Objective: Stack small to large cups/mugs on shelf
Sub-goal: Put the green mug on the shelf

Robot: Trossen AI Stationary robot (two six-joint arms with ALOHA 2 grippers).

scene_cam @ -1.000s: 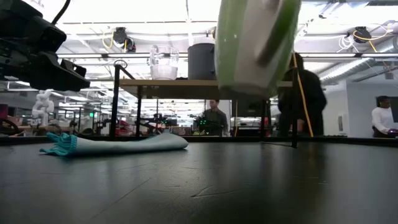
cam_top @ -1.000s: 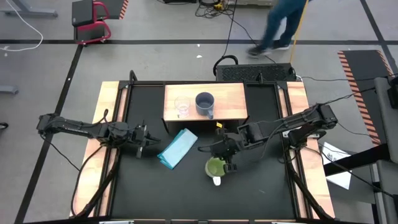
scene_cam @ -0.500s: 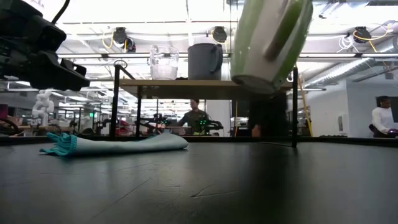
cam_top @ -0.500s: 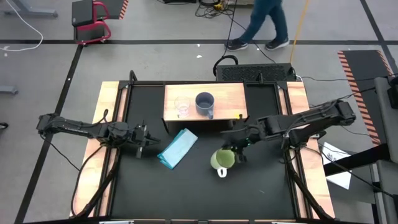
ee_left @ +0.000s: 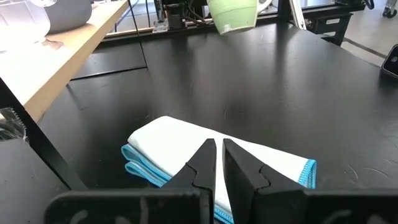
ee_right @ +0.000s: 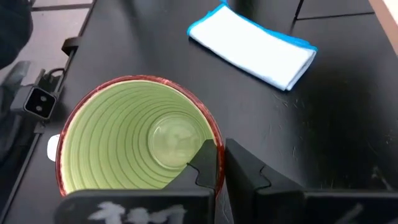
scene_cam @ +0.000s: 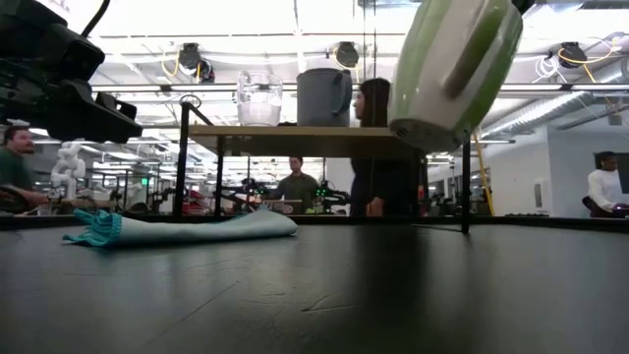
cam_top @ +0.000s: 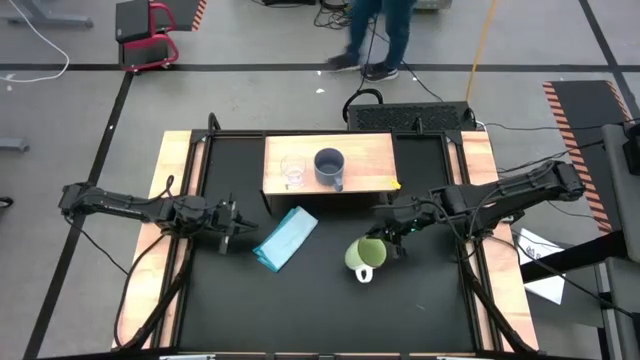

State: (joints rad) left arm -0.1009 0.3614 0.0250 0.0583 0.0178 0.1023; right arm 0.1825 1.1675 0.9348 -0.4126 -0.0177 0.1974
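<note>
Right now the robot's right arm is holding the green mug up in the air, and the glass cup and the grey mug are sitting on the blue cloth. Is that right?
Not quite. The glass cup and the grey mug sit on the wooden shelf, not on the blue cloth, which lies bare on the table; the high view shows it. The right gripper does hold the green mug up in the air.

Around my black counter (cam_top: pixel 300 300) the floor (cam_top: pixel 250 90) is grey, crossed by dark tape lines. A red-framed stand (cam_top: pixel 145 30) sits at the far left, and a person (cam_top: pixel 385 35) walks past the far edge. Level across the counter I see a bright workshop: ceiling lights (scene_cam: pixel 197 64), seated people (scene_cam: pixel 295 187) at benches, someone standing at right (scene_cam: pixel 601 182).
</note>
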